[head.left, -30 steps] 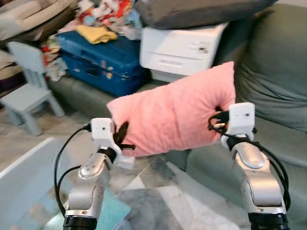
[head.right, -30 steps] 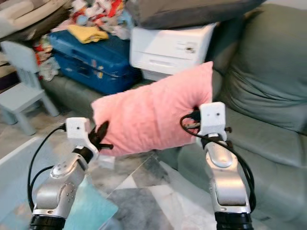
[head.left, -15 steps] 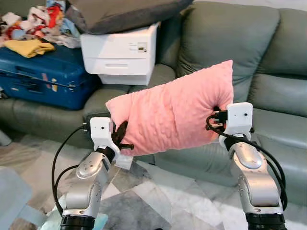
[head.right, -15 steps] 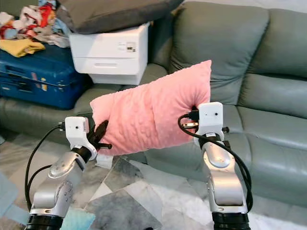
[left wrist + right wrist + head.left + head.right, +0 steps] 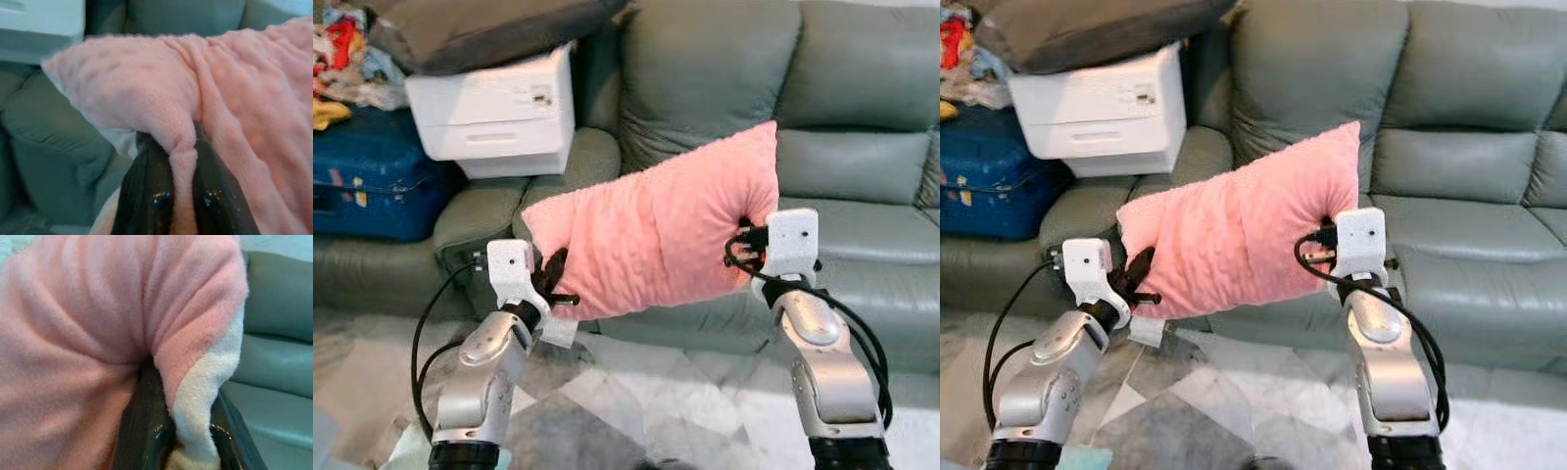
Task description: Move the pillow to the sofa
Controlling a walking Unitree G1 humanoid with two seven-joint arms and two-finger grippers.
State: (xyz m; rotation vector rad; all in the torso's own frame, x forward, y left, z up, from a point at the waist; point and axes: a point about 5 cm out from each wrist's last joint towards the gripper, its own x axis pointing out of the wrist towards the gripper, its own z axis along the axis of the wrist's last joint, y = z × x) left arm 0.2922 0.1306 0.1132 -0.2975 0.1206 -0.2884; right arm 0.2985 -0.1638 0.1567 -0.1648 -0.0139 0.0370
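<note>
The pink pillow hangs in the air between the two arms, stretched out lengthwise and tilted, its right end higher than its left. It is in front of the grey-green sofa and not resting on it. The left gripper pinches a fold of the pink fleece at the pillow's lower left corner, its two black fingers closed tight on the fabric. The right gripper clamps the pillow's right edge, where a strip of white backing shows between its fingers. In the head views the left gripper sits low at the pillow's left end and the right gripper at its right side. Behind the pillow, on the armrests at the sofa's left end, stands a white printer with a dark grey cushion lying on top of it. A blue suitcase lies left of the printer. The floor below is pale marble tile.
</note>
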